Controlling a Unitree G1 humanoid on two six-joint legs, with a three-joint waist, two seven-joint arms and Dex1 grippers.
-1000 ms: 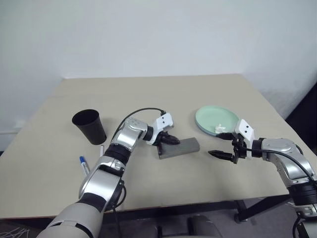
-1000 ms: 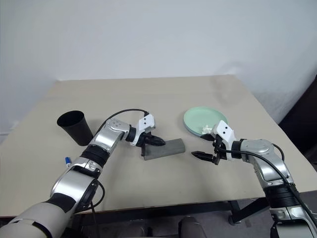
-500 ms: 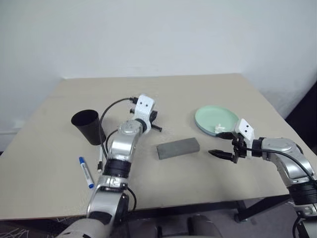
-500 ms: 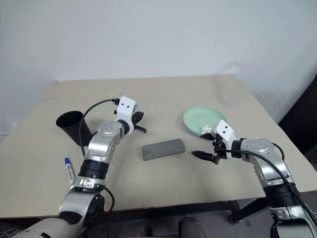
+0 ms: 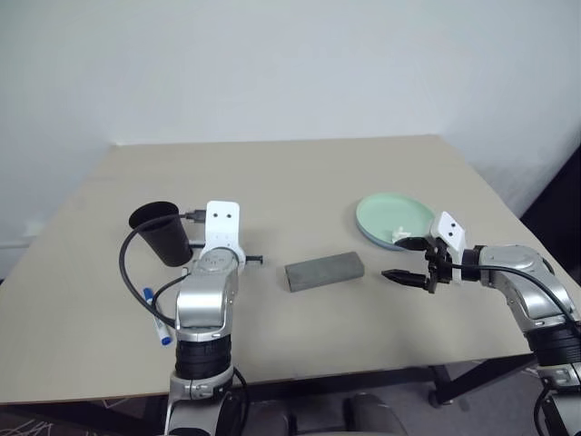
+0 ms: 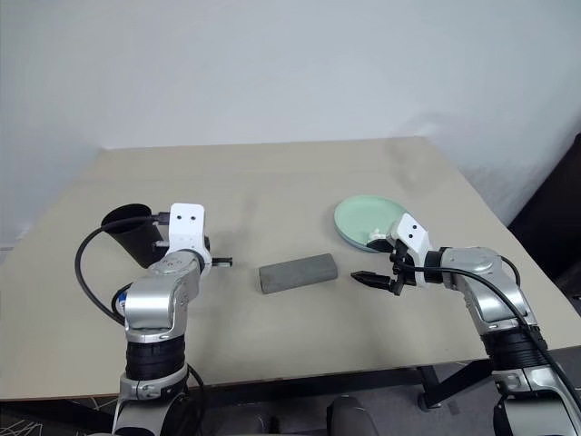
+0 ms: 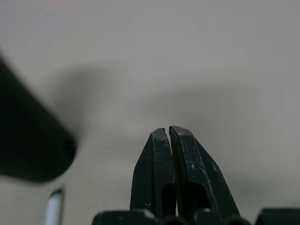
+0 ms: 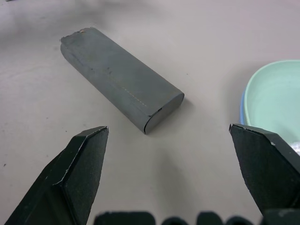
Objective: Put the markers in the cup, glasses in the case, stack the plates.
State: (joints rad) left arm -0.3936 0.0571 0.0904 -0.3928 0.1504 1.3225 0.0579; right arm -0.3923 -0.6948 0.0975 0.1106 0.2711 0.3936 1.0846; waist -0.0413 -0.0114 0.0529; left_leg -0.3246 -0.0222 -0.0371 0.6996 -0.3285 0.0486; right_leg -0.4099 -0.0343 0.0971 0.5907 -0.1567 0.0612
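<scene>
Case (image 5: 324,271) lying shut, flat mid-table, lid down, between the two arms and touching neither. Plates (image 5: 393,218) stacked already, mint green over light blue, sitting right of the case near the table's right edge; small white crumpled scrap (image 5: 399,234) resting on the green one. Cup (image 5: 162,232) standing upright at the left, rim up. Marker (image 5: 156,315) with a blue cap lying flat on the table (image 5: 300,173) in front of the cup, partly hidden behind the left arm. Left gripper (image 7: 168,136) clenched tight on nothing, fingers pressed together, hovering just beside the cup. Right gripper (image 5: 407,260) spread wide and empty, hanging above the tabletop between case and plates, pointing at the case.
</scene>
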